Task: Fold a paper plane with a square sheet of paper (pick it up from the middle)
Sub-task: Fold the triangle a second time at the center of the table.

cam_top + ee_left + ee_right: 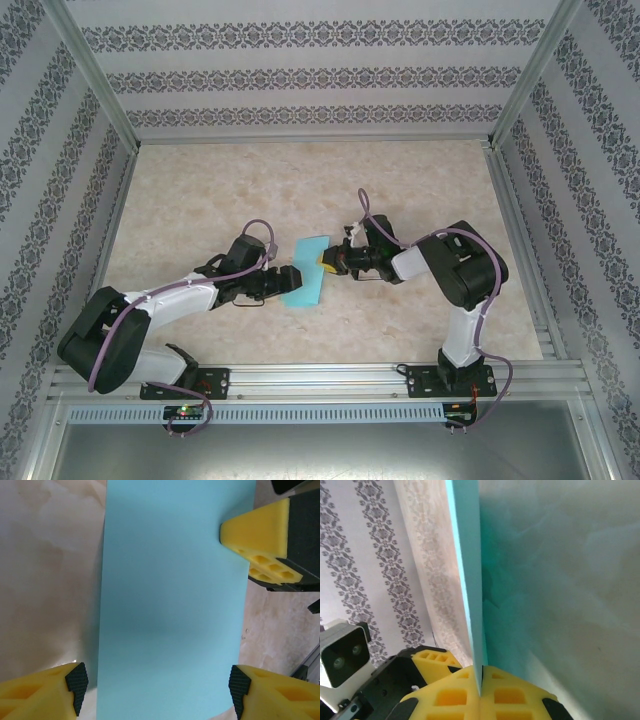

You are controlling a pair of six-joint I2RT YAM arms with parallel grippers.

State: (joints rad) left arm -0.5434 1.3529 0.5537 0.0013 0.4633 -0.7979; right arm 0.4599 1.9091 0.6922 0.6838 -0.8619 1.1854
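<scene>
The left hand (pixel 283 281) sits at the left end of the square sheet of paper (pixel 305 272). It is open, its jaws spread wide, one just outside each long edge of the sheet and neither pressing on it. The sheet lies between the two hands over the pale marbled surface (pixel 200 190), and from above it shows as a light-cyan strip, longer than wide. From the left wrist the sheet (pixel 170 605) looks flat, smooth and unmarked, with a soft shadow along its left side, so it is probably raised a little off the surface, though I cannot tell how far. At the sheet's right edge the right hand (pixel 481 677) is closed, its yellow tips pinching the thin edge, which runs away from them nearly edge-on.

This paper should be very light and limp. Held at a single edge it will likely droop and swing, and it could slide out of a loose pinch or crumple under a hard one. It creases easily, so a stray squeeze would leave a mark that spoils the folds. The safest hold seems to be near the sheet's middle, flat between the pads, with the second hand steadying the opposite edge
</scene>
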